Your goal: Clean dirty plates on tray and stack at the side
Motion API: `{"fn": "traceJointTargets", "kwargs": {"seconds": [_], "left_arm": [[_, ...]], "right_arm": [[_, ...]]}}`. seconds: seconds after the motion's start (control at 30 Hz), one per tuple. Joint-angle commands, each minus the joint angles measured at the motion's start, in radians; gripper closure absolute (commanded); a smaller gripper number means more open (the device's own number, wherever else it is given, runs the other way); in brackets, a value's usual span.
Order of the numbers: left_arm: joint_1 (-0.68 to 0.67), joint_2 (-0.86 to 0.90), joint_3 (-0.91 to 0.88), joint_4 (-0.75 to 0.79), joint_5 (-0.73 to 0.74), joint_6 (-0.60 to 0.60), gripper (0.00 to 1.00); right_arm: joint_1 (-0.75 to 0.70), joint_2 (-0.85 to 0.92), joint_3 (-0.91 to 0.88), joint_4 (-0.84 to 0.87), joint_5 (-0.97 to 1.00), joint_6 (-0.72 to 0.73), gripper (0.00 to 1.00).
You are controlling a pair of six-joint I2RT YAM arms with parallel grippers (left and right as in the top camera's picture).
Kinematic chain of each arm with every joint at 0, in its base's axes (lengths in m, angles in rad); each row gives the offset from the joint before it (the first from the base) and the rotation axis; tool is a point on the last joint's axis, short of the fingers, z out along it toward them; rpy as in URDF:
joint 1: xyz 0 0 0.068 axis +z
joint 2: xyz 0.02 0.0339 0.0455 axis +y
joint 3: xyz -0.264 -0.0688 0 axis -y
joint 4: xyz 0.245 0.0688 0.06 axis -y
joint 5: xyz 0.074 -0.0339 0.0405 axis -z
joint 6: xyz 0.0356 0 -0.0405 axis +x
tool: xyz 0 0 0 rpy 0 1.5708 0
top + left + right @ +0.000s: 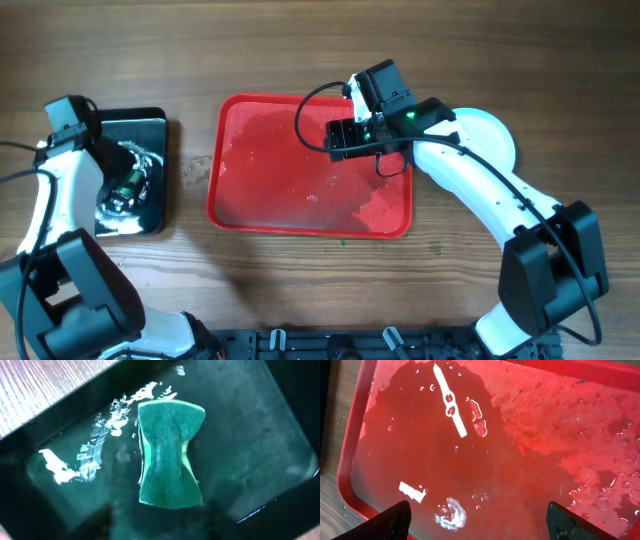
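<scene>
The red tray (262, 185) lies mid-table, wet and foamy, with no plate on it; in the right wrist view its floor (470, 460) shows water and bubbles. A white plate (492, 140) lies on the table right of the tray, partly hidden by my right arm; I see no aqua plate. My right gripper (347, 140) hangs over the tray's far right part, open and empty (482, 522). My left gripper (127, 183) is over the black tray. Its blurred fingers (165, 527) stand apart just short of a green sponge (170, 455) lying there.
The small black tray (155, 125) stands at the left, wet with streaks of foam (95, 455). Bare wooden table (300, 50) surrounds both trays. Foam patches sit in the red tray's near right corner (375, 210).
</scene>
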Motion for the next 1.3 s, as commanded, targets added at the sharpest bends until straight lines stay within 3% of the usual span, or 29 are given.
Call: {"fn": "traceJointTargets", "kwargs": {"seconds": [0.0, 0.1, 0.2, 0.5, 0.57, 0.7, 0.83, 0.9, 0.97, 1.1, 1.27], "left_arm": [[0.011, 0.001, -0.004, 0.025, -0.012, -0.002, 0.00], [0.011, 0.001, -0.004, 0.018, -0.009, -0.002, 0.00], [0.011, 0.001, -0.004, 0.018, -0.009, -0.002, 0.00], [0.011, 0.001, -0.004, 0.018, -0.009, -0.002, 0.00], [0.011, 0.001, -0.004, 0.018, -0.009, -0.002, 0.00], [0.011, 0.001, -0.004, 0.018, -0.009, -0.002, 0.00], [0.011, 0.001, -0.004, 0.018, -0.009, -0.002, 0.00], [0.011, 0.001, -0.004, 0.018, -0.009, -0.002, 0.00], [0.011, 0.001, -0.004, 0.018, -0.009, -0.002, 0.00], [0.011, 0.001, -0.004, 0.018, -0.009, -0.002, 0.00], [0.011, 0.001, -0.004, 0.018, -0.009, -0.002, 0.00]], "right_arm": [[0.000, 0.009, 0.014, -0.002, 0.000, -0.028, 0.12], [0.000, -0.035, 0.041, -0.030, 0.000, -0.034, 0.00], [0.000, -0.122, 0.049, -0.053, -0.001, -0.029, 0.00], [0.000, -0.602, 0.049, -0.132, 0.030, -0.021, 0.00], [0.000, -0.673, 0.048, -0.169, 0.120, -0.101, 0.00], [0.000, -0.769, 0.047, -0.235, 0.352, -0.037, 0.00], [-0.010, -0.806, -0.021, -0.224, 0.412, -0.056, 0.00], [-0.012, -0.822, -0.111, -0.142, 0.463, -0.058, 0.00], [-0.039, -0.872, -0.272, 0.046, 0.464, -0.121, 0.00], [-0.201, -1.018, -0.667, 0.457, 0.190, -0.210, 0.00], [-0.312, -1.318, -1.092, 0.739, 0.095, -0.203, 0.00]]}}
